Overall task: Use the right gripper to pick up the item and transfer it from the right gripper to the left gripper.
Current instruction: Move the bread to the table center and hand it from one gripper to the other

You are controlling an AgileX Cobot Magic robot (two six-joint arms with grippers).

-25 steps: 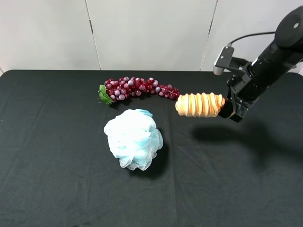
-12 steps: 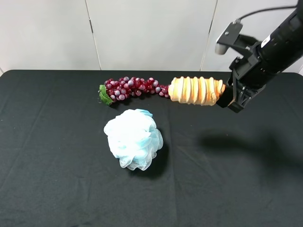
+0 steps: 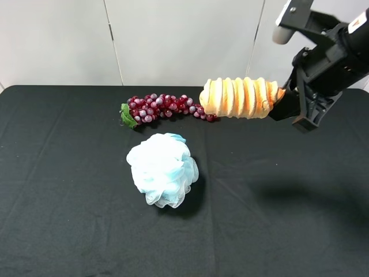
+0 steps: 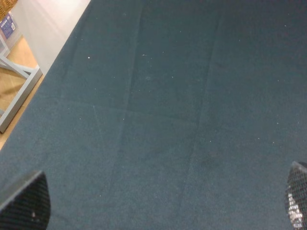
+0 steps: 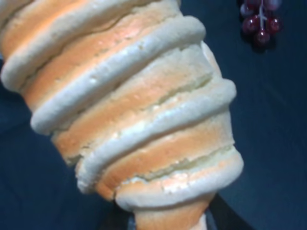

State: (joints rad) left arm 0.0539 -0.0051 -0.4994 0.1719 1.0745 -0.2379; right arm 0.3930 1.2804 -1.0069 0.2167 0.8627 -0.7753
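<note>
The golden-tan ridged bread loaf hangs in the air above the back right of the black table, lying level. My right gripper is shut on its right end. The loaf fills the right wrist view. The left arm is out of the exterior high view. In the left wrist view only the two black finger tips show at the lower corners, one fingertip on each side, spread wide over bare black cloth with nothing between them.
A dark-red grape bunch lies at the back centre, its right end just behind the loaf's left end. A white-blue mesh pouf sits left of centre. The table's left edge shows in the left wrist view.
My right gripper has risen and moved slightly toward the camera with the loaf held in it. The loaf's shadow on the table has dropped lower and grown fainter. Grapes and pouf have not moved.
</note>
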